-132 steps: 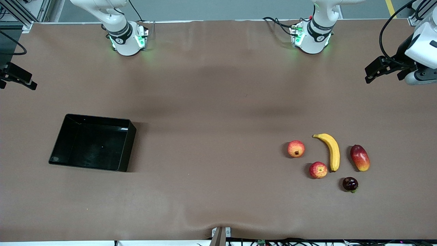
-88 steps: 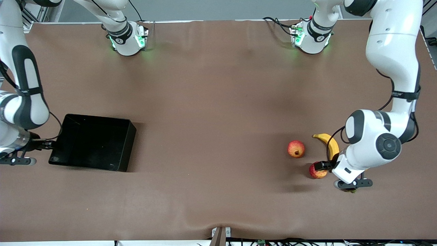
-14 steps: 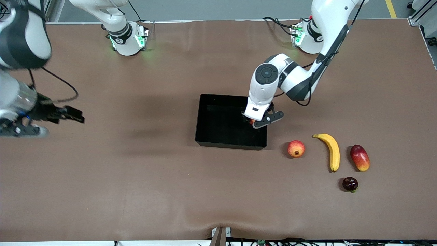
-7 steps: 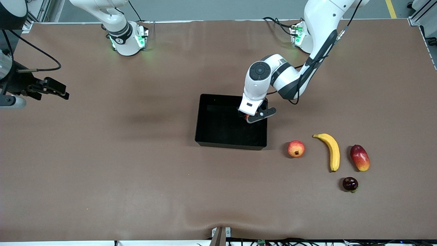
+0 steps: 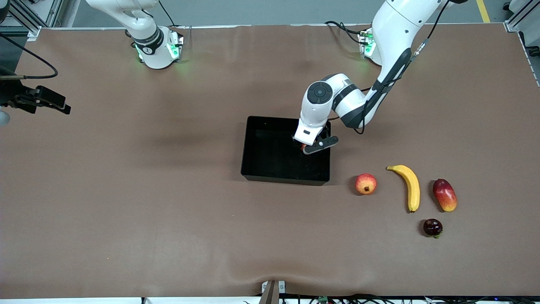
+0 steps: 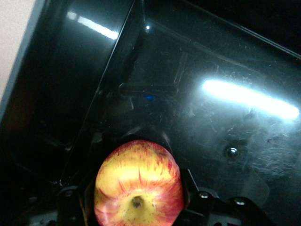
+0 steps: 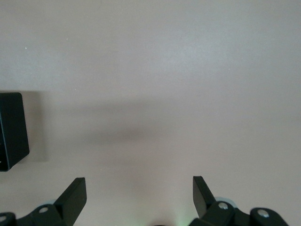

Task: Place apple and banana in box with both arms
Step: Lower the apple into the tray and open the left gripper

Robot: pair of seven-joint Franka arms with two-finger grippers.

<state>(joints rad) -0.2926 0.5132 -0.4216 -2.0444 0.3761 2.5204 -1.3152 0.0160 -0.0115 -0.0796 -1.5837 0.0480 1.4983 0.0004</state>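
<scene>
My left gripper point(image 5: 305, 146) is shut on the apple point(image 6: 138, 188), a pinkish-red and yellow fruit with its stem dimple facing the wrist camera. It hangs inside the box point(image 5: 270, 162), over the corner toward the left arm's base and close above the glossy black floor point(image 6: 225, 117). Black fingers point(image 6: 187, 181) press the apple's sides. In the front view only a sliver of apple point(image 5: 303, 147) shows under the hand. The banana point(image 5: 410, 188) lies on the table toward the left arm's end. My right gripper point(image 5: 63, 107) is open and holds nothing, over the table's edge at the right arm's end.
An orange-red fruit with a dark crown point(image 5: 365, 184) lies between box and banana. A red-yellow mango point(image 5: 444, 195) and a small dark fruit point(image 5: 432, 227) lie beside the banana. In the right wrist view, a corner of the box point(image 7: 11, 129) shows past bare brown table point(image 7: 155, 94).
My left gripper has shifted a little with the apple, deeper over the box toward the robots' bases. The right arm has drawn back toward its end of the table, still open.
</scene>
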